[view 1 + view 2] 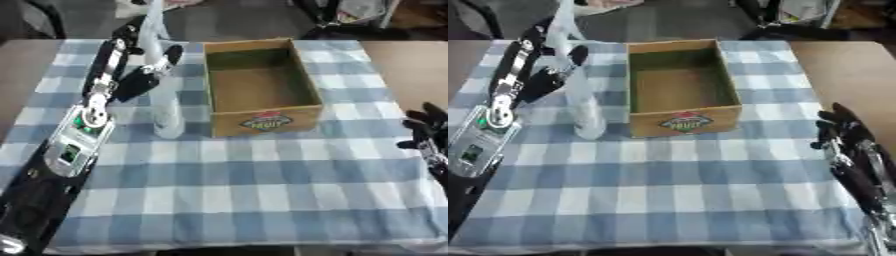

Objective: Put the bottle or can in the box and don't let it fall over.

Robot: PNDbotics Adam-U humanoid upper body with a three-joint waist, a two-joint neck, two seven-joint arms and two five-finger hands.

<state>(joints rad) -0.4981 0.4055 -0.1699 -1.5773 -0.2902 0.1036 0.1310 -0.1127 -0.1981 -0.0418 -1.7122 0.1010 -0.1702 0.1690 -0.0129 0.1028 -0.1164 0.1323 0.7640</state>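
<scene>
Tipping is the main risk: the tall clear bottle stands upright on the checked surface just left of the cardboard box, and the left hand, fingers curled round its upper part, could topple it by catching the box wall. The bottle's cap blurs into the background. The right hand rests released at the right edge.

A robot test room dressed to look homely, by the look of it. A blue-and-white checked cloth covers a brown tabletop, and an open cardboard box with a printed label stands just right of the left hand. Beyond that hand, past the tabletop's far edge, lie a grey floor and dark stands or chair legs, blurred clutter rather than home furniture. 2 black-and-silver robot arms reach in.
</scene>
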